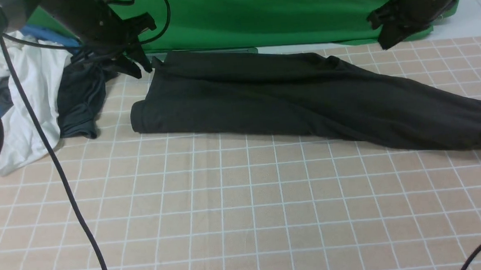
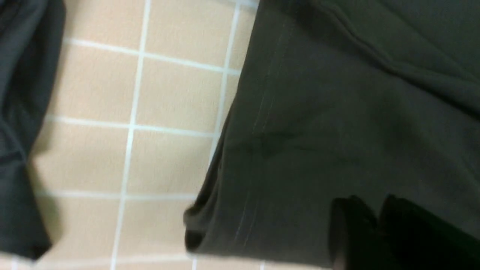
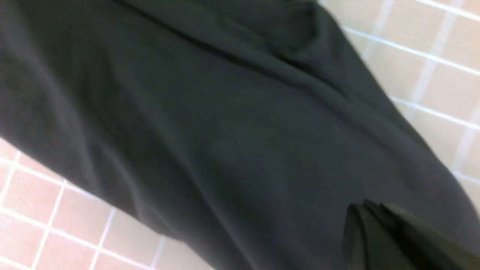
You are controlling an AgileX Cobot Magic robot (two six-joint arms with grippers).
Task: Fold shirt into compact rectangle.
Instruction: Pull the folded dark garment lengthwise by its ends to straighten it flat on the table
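The black shirt (image 1: 283,95) lies on the tiled table as a long band folded lengthwise, running from the far left to the right edge; no print shows. My left gripper (image 1: 142,70) hovers just above the shirt's far left corner. In the left wrist view its fingers (image 2: 371,200) are slightly open over the hemmed end of the shirt (image 2: 337,112), with no cloth between them. My right gripper (image 1: 384,43) hangs raised above the shirt's far right part. In the right wrist view it (image 3: 369,206) is shut and empty above the shirt (image 3: 225,131).
A white garment (image 1: 33,100) and a smaller dark grey garment (image 1: 78,102) are heaped at the far left, the grey one (image 2: 18,112) close to the shirt's end. A green backdrop (image 1: 259,14) closes the back. A black cable (image 1: 61,173) crosses the left foreground.
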